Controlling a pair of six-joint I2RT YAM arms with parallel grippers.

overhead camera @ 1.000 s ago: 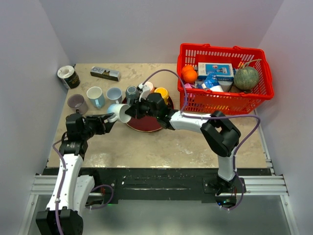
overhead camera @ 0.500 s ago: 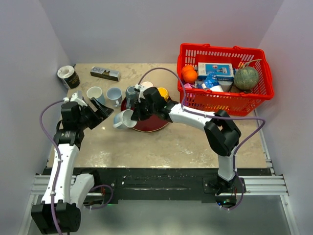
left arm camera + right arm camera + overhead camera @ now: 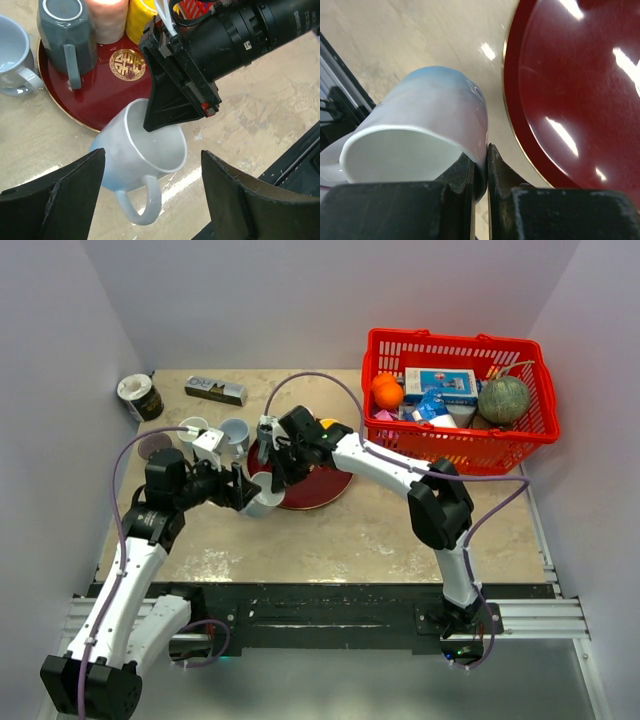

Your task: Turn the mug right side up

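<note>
The mug, white shading to pale blue, hangs tilted just in front of the red tray, mouth up and to the right, handle low. My right gripper is shut on its rim wall, one finger inside and one outside. From above, the right gripper reaches down onto the mug. My left gripper stands open, its fingers wide on either side of the mug without touching it. In the top view the left gripper sits just left of the mug.
On the tray stand an upside-down grey mug, a pink mug and a yellow mug. Upright mugs line the table behind my left arm. A red basket of groceries fills the back right; a box lies at the back.
My left gripper opened and let go of the mug, swung away left, then came back beside it. My right gripper carried the mug down and forward to the tray's front-left edge.
</note>
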